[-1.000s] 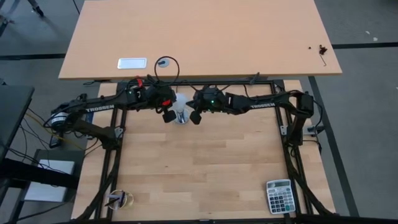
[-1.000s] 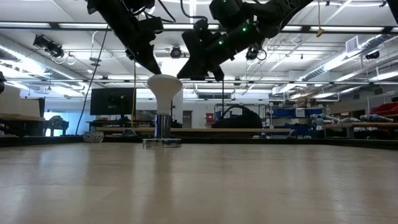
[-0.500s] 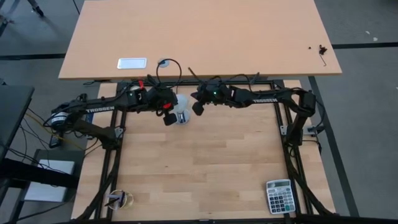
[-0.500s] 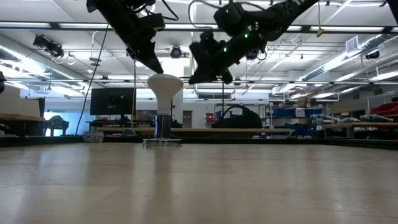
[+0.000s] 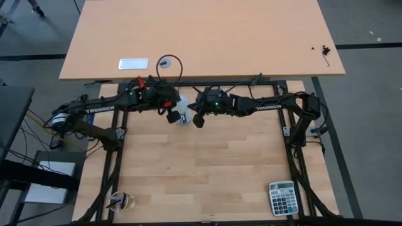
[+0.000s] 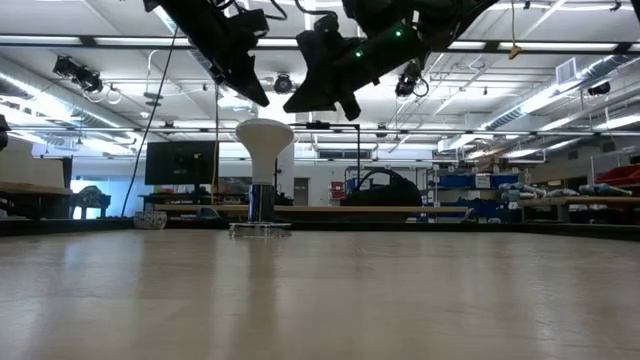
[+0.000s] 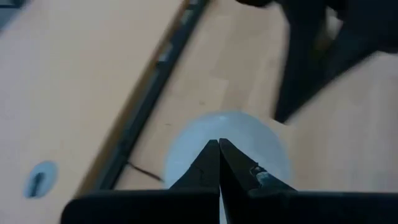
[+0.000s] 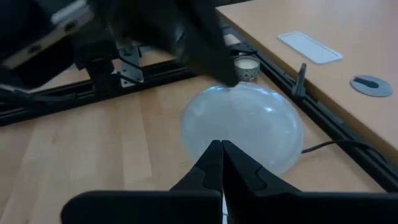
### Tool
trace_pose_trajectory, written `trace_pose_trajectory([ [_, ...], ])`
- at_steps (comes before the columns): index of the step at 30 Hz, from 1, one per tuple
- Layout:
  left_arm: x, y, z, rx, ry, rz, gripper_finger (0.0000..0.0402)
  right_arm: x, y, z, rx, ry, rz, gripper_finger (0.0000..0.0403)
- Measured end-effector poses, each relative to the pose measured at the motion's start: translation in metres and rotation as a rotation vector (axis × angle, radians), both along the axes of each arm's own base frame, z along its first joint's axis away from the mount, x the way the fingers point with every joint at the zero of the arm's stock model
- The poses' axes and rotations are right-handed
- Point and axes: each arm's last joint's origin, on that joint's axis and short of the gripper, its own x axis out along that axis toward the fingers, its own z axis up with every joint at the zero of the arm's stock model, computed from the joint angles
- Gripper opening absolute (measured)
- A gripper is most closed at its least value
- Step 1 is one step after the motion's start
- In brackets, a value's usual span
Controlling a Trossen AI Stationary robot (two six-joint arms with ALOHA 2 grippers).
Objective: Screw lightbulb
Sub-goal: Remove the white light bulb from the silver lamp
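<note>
The white lightbulb (image 6: pixel 262 150) stands upright at the table's far middle, wide round face up. Its narrow metal base (image 6: pixel 261 203) sits in the flat socket disc (image 6: pixel 260 229) on the table. My left gripper (image 5: pixel 171 115) is shut and hovers just left of and above the bulb's face (image 7: pixel 249 134). My right gripper (image 5: pixel 197 119) is shut and hovers just right of and above the bulb's face (image 8: pixel 249 118). In the low view both grippers' tips are clear of the bulb's top.
A black cord (image 8: pixel 329 146) runs from the socket toward the far frame rail. A second, higher table behind holds a white plate (image 5: pixel 133 63) and a grey disc (image 5: pixel 164 62). A calculator (image 5: pixel 281 198) lies at the near right and a small object (image 5: pixel 120 201) at the near left.
My right gripper swung toward the table's far edge and came back beside the bulb, ending a little higher. My left gripper has risen slightly. Both stayed shut. The bulb has stood still in the socket.
</note>
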Motion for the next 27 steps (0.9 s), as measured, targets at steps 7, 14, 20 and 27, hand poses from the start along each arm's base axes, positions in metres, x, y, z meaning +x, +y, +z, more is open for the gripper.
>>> trace_pose_trajectory([
  [7,-0.007,0.014,-0.002,0.015,0.054,0.088,0.0,0.003,0.004,-0.007,0.004,0.018,0.01,0.0009],
  [14,-0.009,0.016,-0.019,-0.01,0.106,0.099,0.0,0.01,0.001,-0.023,0.018,0.04,0.003,0.0009],
  [20,-0.009,0.015,-0.026,-0.022,0.103,0.092,0.0,0.011,-0.001,-0.024,0.016,0.03,-0.003,0.0009],
  [27,-0.009,0.014,-0.026,-0.025,0.1,0.083,0.0,0.009,0.002,-0.018,0.021,0.018,0.0,0.0009],
])
